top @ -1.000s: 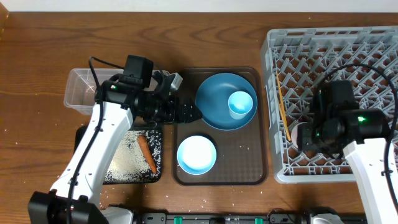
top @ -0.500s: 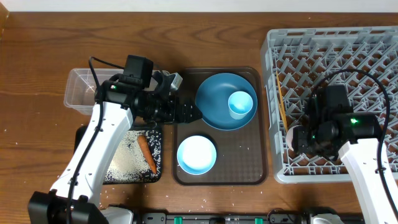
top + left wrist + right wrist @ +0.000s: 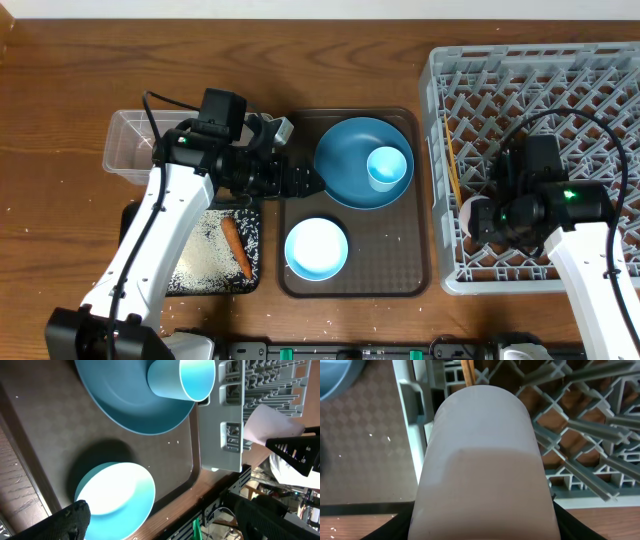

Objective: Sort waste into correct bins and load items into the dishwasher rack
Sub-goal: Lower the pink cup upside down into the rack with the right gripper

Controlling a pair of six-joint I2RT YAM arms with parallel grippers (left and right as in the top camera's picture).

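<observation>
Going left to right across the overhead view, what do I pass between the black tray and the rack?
carrot → light-blue bowl → small blue cup → chopsticks

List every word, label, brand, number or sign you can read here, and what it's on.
No readable text in any view.
The dark-blue plate, light-blue cup, light-blue bowl, white-pink cup, dishwasher rack and brown tray show no print.
The small white piece on the left arm is too small to read.
</observation>
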